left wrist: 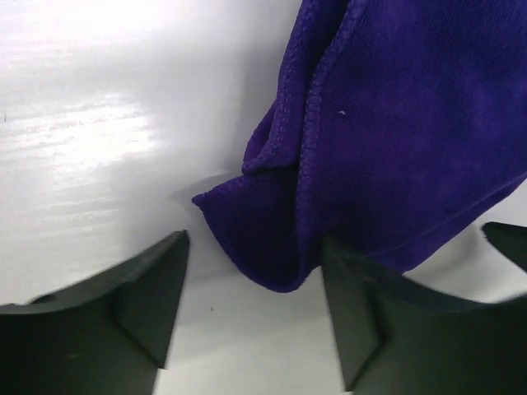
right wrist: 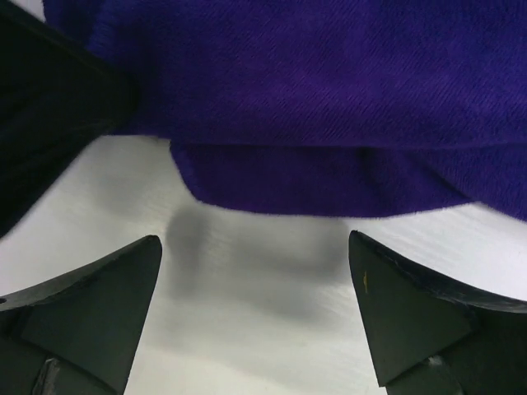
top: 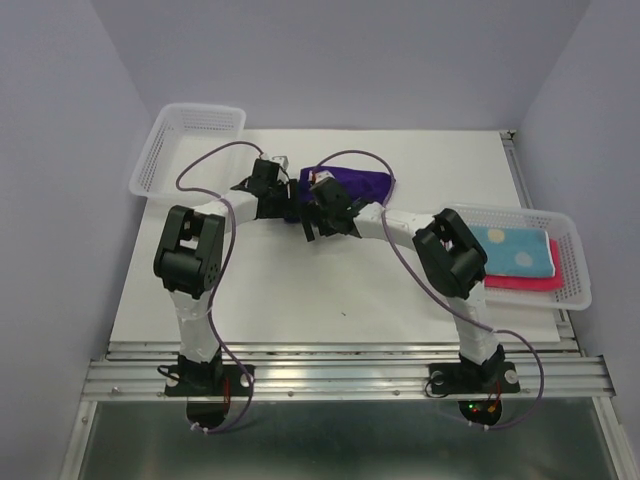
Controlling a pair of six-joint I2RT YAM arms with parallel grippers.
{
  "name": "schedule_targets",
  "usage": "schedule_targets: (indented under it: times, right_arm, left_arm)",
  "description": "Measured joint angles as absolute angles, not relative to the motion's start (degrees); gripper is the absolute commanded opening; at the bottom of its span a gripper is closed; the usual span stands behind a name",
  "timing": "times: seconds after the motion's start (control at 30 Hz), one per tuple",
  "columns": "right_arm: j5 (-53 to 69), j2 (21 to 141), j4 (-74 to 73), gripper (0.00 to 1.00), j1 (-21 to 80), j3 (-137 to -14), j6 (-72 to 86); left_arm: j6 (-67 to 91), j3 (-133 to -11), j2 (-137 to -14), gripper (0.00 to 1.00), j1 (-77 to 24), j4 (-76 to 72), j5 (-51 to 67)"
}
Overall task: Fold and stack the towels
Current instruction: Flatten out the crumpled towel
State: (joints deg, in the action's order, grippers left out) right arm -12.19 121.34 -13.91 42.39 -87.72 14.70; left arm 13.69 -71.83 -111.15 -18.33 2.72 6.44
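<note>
White table (top: 300, 290), pale walls all round. The purple towel (top: 360, 183) lies rumpled at the far middle with both arms crowding over it. The left gripper (left wrist: 254, 243) is spread around its corner, not pinching. The right gripper (right wrist: 255, 243) is spread wide just short of its edge. The blue dotted towel (top: 510, 248) lies on the pink towel (top: 530, 282) in the right basket (top: 570, 260).

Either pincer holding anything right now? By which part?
Nothing is held. The left pincer stands open around a corner of the purple towel; the right pincer is open, just short of its edge.
</note>
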Motion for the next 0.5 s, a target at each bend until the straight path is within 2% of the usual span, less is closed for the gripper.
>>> schedule_targets:
  times: [0.03,0.07,0.1,0.13,0.17,0.2,0.23,0.27,0.4,0.5]
  right_arm:
    - [-12.49,122.32,-14.13,0.98,42.35,-88.62,14.61]
    - [-12.88,123.37,-14.09,0.95,42.33,-89.67,14.57]
    - [-13.45,124.29,-13.8,0.89,42.28,-90.37,14.59]
    - [-14.68,124.97,-13.23,0.65,42.24,-90.76,14.52]
    - [-15.4,125.25,-12.91,0.5,42.22,-90.94,14.72]
    - [-16.1,125.32,-12.67,0.31,42.22,-91.0,14.68]
    - [-16.8,125.34,-12.64,0.22,42.22,-91.0,14.87]
    - [-18.02,125.34,-12.58,0.01,42.24,-91.0,15.49]
    - [-21.87,123.85,-10.15,0.01,42.17,-88.23,16.1]
    - [-23.24,118.06,-10.24,0.01,42.15,-81.84,16.19]
  left_arm:
    - [13.65,-72.64,-111.74,0.49,-17.96,2.61,7.18]
    - [13.63,-72.9,-111.96,0.37,-17.82,2.59,7.42]
    - [13.58,-73.28,-112.12,0.18,-17.61,2.55,7.6]
    - [13.74,-73.65,-112.33,0.0,-17.45,2.5,7.86]
    - [13.72,-74.0,-112.53,0.0,-17.17,2.46,8.08]
    - [14.35,-74.19,-112.66,0.0,-16.95,2.39,8.27]
    - [14.48,-74.35,-112.77,0.0,-16.71,2.31,8.49]
    - [14.66,-74.39,-112.77,0.0,-16.49,2.24,9.21]
    - [16.45,-73.19,-112.07,0.0,-15.62,0.01,11.55]
    - [18.46,-68.93,-107.79,0.0,-14.96,-2.44,13.85]
